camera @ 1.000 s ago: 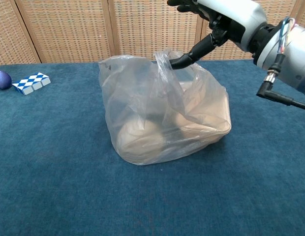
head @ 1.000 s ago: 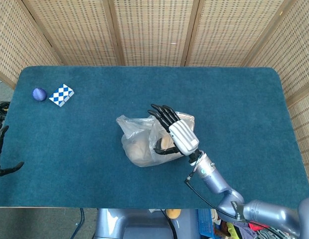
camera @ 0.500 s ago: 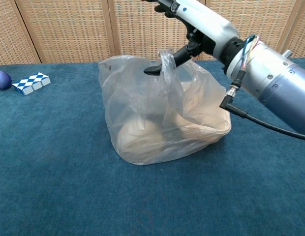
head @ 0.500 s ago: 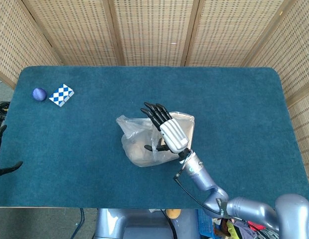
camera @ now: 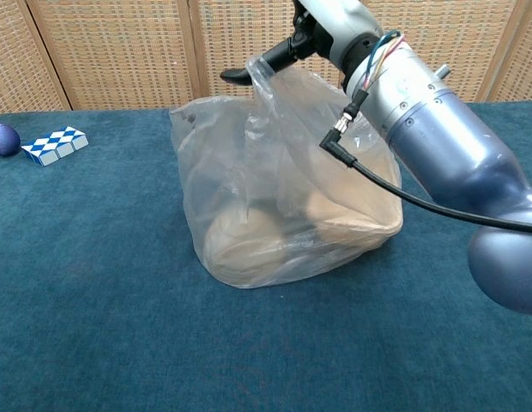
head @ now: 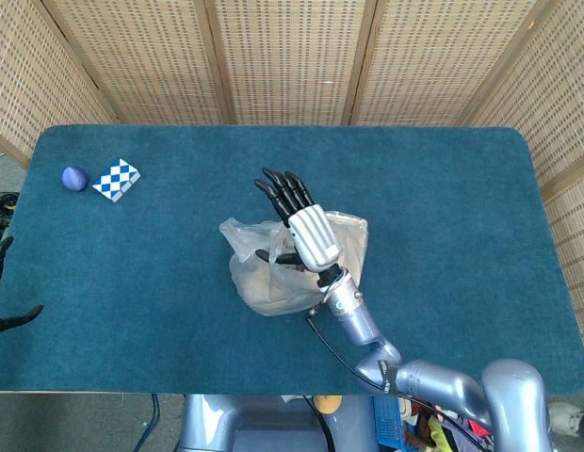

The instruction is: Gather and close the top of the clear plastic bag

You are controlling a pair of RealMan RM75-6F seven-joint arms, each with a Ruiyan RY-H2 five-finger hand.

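The right hand's fingers [head: 278, 186] stretch out straight and close together, pointing to the far left above the bag, while the thumb juts out to the left with a fold of plastic draped over it — hooked, it seems, rather than pinched. The right hand [head: 304, 226] hangs over the bag's top, its arm coming in from the near right.

The bag [camera: 283, 197] sits mid-table on the blue table [head: 443, 207], clear plastic slumped round something pale inside. Its mouth is not gathered: one flap is lifted by the thumb, the rest of the rim lies loose and wide. So the task looks barely begun — the far and left edges have yet to be drawn in and the top closed.

Against the frames a second ago, the hand has swung leftward and farther across the bag, carrying the flap higher; the bag's body has not shifted.

At the near left edge the left hand [head: 0, 292] waits off the table, fingers apart and holding nothing. Far left lie a checkered block [head: 116, 179] and a ball [head: 74, 178].
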